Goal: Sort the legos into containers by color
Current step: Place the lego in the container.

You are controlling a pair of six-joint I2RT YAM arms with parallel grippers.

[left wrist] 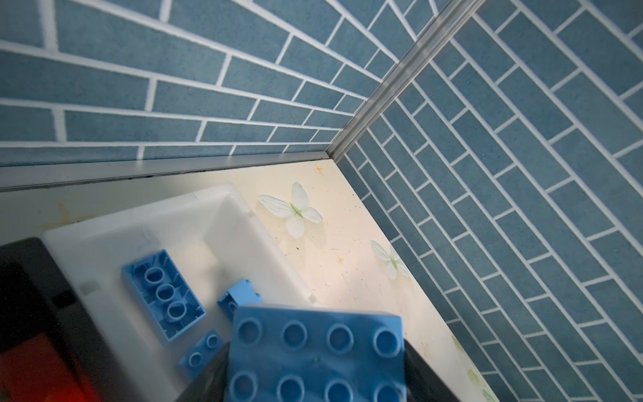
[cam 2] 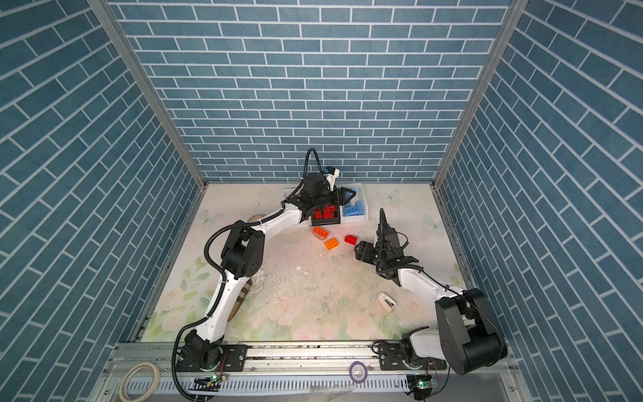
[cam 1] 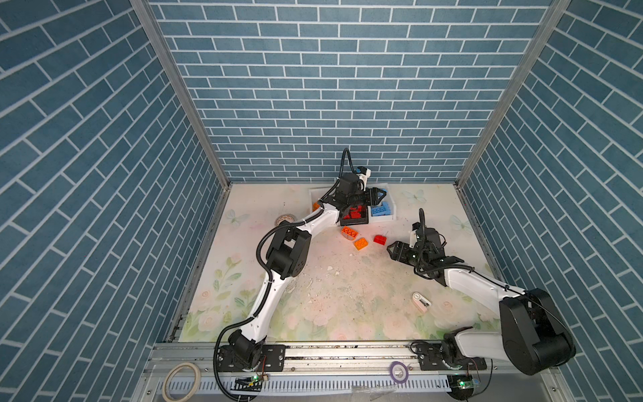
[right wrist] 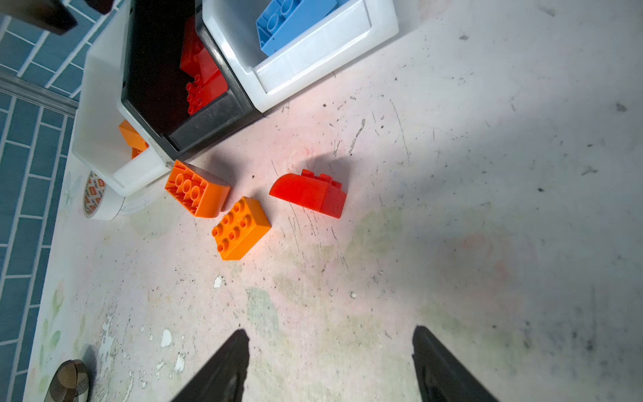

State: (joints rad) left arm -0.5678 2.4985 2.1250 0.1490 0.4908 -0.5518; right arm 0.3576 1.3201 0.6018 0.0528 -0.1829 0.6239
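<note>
Gripping a blue brick (left wrist: 315,355) in the left gripper (cam 1: 379,196), hovering over the white bin (left wrist: 240,205) holding other blue legos (left wrist: 163,294). Hanging the right gripper (right wrist: 330,343), jaws spread and empty, above the table (right wrist: 452,243) near a red brick (right wrist: 309,193). Seeing two orange bricks (right wrist: 240,228) loose beside it, just in front of the black bin (right wrist: 208,121) of red ones.

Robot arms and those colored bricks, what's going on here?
They are sorting bricks by color. The left arm holds a blue brick in its jaws above the white bin, where other blue bricks lie. The black bin has red bricks, the other white bin orange. Two orange bricks and one red brick sit loose on the table; the right arm's jaws hang open and empty near them.
</note>
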